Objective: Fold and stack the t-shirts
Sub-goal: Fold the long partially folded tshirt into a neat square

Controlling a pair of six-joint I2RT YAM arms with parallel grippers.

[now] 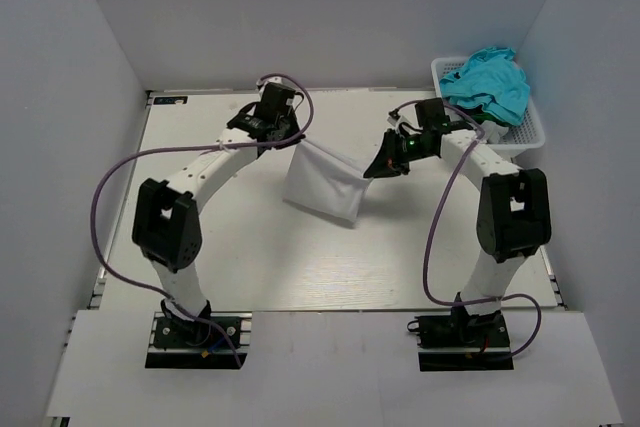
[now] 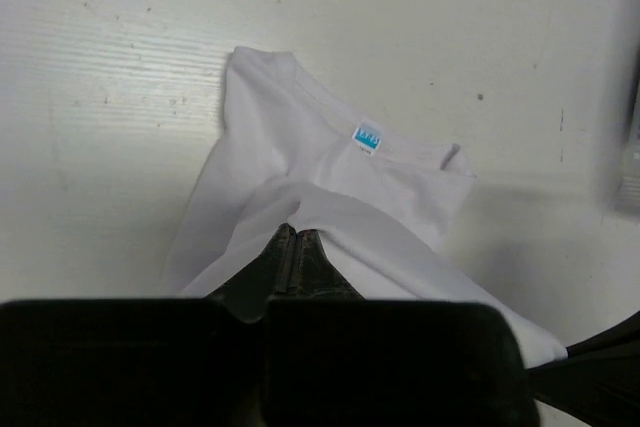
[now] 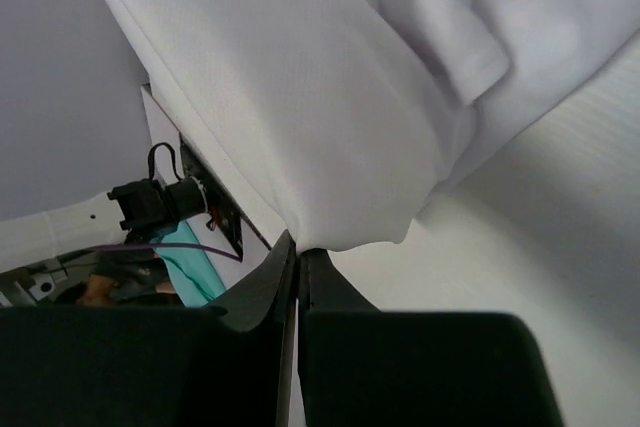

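A plain white t-shirt [image 1: 322, 185] hangs stretched between my two grippers above the middle of the table, its lower part resting on the surface. My left gripper [image 1: 287, 143] is shut on its upper left edge, and my right gripper [image 1: 372, 169] is shut on its right edge. In the left wrist view the white t-shirt [image 2: 330, 177] shows a small blue neck label [image 2: 367, 135], and the left gripper [image 2: 296, 234] pinches a fold of it. In the right wrist view the right gripper [image 3: 299, 250] pinches a hem of the white t-shirt [image 3: 300, 87]. A teal t-shirt [image 1: 487, 82] lies in the basket.
A white mesh basket [image 1: 528, 130] stands at the back right corner of the table, close behind my right arm. Grey walls close in the table on the left, back and right. Purple cables loop off both arms.
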